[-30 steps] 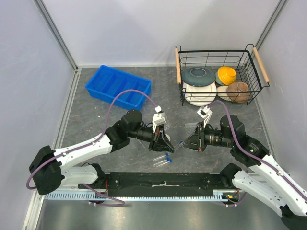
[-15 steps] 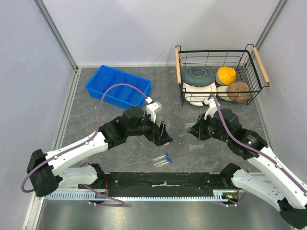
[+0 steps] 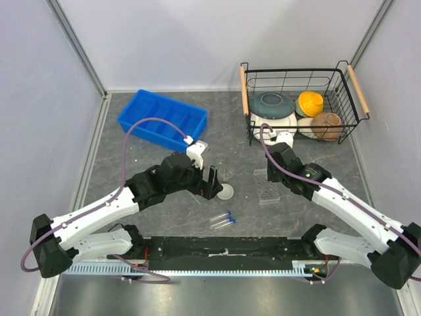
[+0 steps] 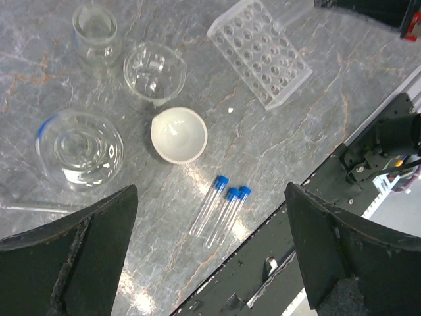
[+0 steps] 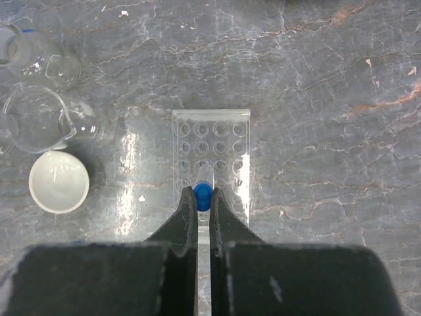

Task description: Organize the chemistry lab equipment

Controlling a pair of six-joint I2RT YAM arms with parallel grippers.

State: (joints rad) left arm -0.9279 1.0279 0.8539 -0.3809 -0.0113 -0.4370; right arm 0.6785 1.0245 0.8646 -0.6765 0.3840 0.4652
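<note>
The table (image 5: 329, 99) is a grey, marbled, stone-like surface with a faint sheen. On it lies the rack (image 5: 220, 141), a flat rectangular block of clear plastic drilled with rows of small round holes, its edges catching the light. The right tool (image 5: 203, 197) is closed narrowly on a slim clear tube (image 5: 204, 179) with a blue cap. Its two dark fingers pinch the tube at the cap, and the tube points down over the near rows of the rack. Whether its lower end has entered a hole cannot be told. Left of the rack in the right wrist view sits a small white dish (image 5: 59, 182), round, smooth and glossy, with a tiny pouring lip. Two clear glass beakers (image 5: 36, 118) stand just beyond the dish, close together. The left tool (image 3: 213, 184) hangs above the table with its matt black fingers spread wide and nothing between them. Below it, in the left wrist view, three more capped tubes (image 4: 220, 207) lie side by side, nearly touching, near the table's front edge. They are apart from the dish and well apart from the rack. A third, broader glass vessel (image 4: 79, 146) with a blue mark on its rim stands beside the dish.
</note>
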